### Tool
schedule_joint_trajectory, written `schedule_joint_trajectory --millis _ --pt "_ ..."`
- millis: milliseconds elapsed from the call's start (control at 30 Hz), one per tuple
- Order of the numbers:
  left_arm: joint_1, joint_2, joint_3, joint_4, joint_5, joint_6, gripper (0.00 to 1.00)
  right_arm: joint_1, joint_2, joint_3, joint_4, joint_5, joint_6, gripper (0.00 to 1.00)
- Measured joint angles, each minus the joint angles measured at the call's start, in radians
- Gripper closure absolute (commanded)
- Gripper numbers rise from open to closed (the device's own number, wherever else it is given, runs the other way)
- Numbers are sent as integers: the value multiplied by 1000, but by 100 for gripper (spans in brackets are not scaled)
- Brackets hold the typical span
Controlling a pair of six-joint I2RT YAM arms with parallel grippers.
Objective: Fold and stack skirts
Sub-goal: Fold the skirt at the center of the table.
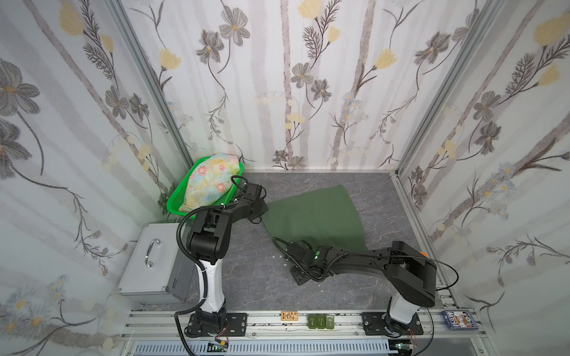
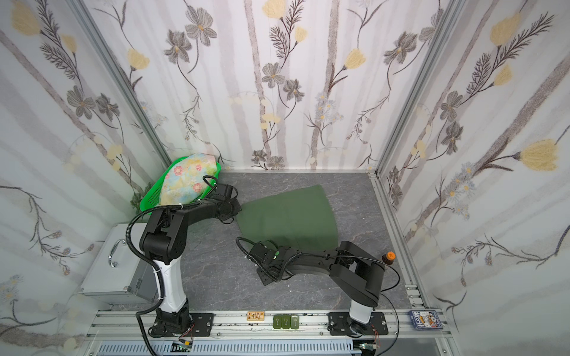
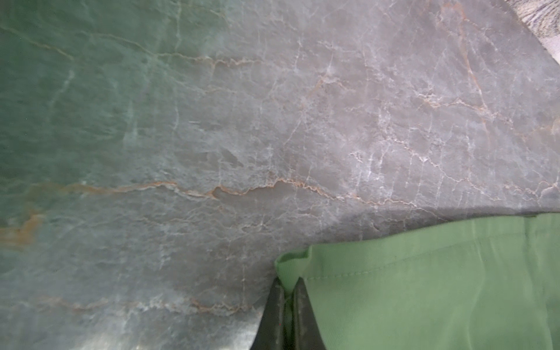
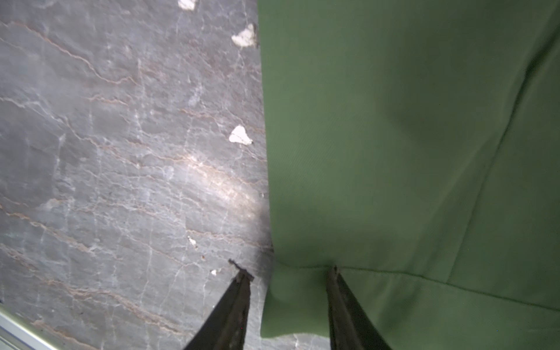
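Okay, both top views give me the whole layout. The olive skirt (image 1: pixel 311 215) (image 2: pixel 287 215) lies spread flat mid-table (image 1: pixel 246 277). The floral skirt (image 1: pixel 209 182) (image 2: pixel 185 178) sits bunched in the green basket (image 1: pixel 175 200) (image 2: pixel 148 197) at the far left corner. Neither wrist view shows that basket or the floral skirt.

From above, the wrists hide the fingers, so I read the grips from the wrist views only. In the left wrist view, the left end effector (image 3: pixel 289 288) has its fingers together, pinching a corner of the olive skirt (image 3: pixel 424 288) at the hem. In the right wrist view, the right end effector (image 4: pixel 288 271) has its fingers apart. One finger is over the bare table and the other over the olive skirt (image 4: pixel 409 136), with the cloth's edge running between them. It isn't clamped. That view also catches white flecks (image 4: pixel 241 135) on the table just beside the skirt edge.
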State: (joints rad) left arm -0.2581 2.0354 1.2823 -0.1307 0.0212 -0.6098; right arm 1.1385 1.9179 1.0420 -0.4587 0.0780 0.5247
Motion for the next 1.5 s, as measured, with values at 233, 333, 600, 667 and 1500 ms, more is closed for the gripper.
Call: schedule_joint_trajectory --millis 233,333,600,667,1500 --pt "13 -10 -6 -5 6 1 100 8 59 68 -65 28 -25 72" --pt "18 -18 -9 -7 11 1 100 7 72 91 -90 34 -29 92" --pt "43 -39 -10 -15 67 1 100 6 72 151 -156 22 -9 100" --pt "50 -54 -13 -23 85 3 100 6 47 163 -158 1 -1 100" --pt "-36 -383 81 -197 1 4 100 -29 -410 -204 322 -260 44 100"
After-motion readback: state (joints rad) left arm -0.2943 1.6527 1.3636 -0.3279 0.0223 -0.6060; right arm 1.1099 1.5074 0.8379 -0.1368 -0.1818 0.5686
